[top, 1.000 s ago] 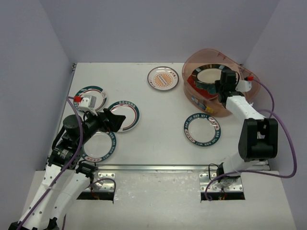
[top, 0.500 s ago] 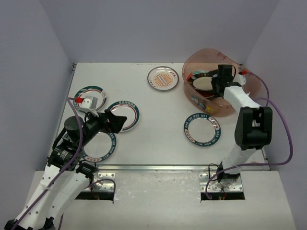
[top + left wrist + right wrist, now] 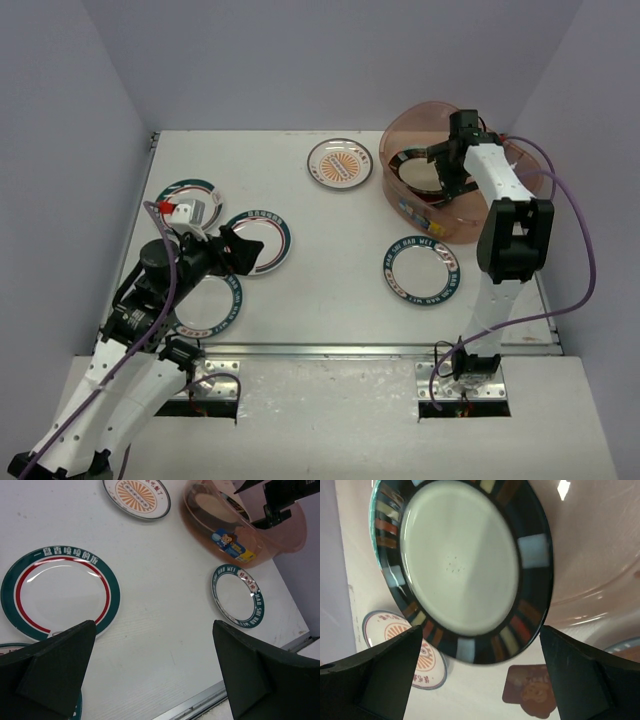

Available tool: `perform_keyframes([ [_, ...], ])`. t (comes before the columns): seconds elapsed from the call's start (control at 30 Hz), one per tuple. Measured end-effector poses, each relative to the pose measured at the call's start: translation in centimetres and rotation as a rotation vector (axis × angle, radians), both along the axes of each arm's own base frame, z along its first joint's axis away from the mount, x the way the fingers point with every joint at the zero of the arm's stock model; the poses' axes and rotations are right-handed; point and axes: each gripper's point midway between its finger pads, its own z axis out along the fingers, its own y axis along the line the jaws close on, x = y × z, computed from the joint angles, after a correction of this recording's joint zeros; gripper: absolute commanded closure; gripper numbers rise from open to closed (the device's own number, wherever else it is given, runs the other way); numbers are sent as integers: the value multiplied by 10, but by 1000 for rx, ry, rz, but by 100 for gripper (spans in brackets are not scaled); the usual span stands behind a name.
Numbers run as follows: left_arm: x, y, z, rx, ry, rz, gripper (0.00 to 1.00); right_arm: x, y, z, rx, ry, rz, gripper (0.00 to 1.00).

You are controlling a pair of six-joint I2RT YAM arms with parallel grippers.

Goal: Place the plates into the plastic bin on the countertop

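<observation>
The pinkish plastic bin point(image 3: 402, 130) stands at the back right of the white countertop point(image 3: 330, 225). Inside it lies a black-rimmed plate point(image 3: 460, 565) with coloured blocks, on other plates point(image 3: 415, 172). My right gripper point(image 3: 452, 168) hangs open just above it, and nothing sits between its fingers point(image 3: 592, 675). An orange-centred plate point(image 3: 340, 163) lies left of the bin, and a teal-lettered plate point(image 3: 422, 270) in front of it. Three teal-rimmed plates point(image 3: 262, 240) lie at the left. My left gripper point(image 3: 235, 250) hovers open over them, holding nothing.
A metal rail point(image 3: 330, 350) runs along the countertop's front edge. Grey walls close in the left, back and right sides. The bin's wall carries a cartoon sticker point(image 3: 231, 544). Purple cables trail from both arms.
My right gripper has opened and let the black-rimmed plate go into the bin, and its arm has swung farther back over the bin. The left arm has barely shifted.
</observation>
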Motion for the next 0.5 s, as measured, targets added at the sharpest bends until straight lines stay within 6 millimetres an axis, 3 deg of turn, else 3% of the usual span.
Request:
perform_keyframes([
  [0.2,11,-2,-31,49,123,10,0,-7,7,3,26,47,34,1],
  [0.3,16,-9,-44,54,194,-4,0,-5,10,13,9,20,101,1],
  [0.4,23,-25,-57,24,261,-51,0,-2,18,44,-29,-60,198,1],
  [0.5,28,-53,-72,-31,316,-128,0,-6,39,105,-111,-231,351,1],
])
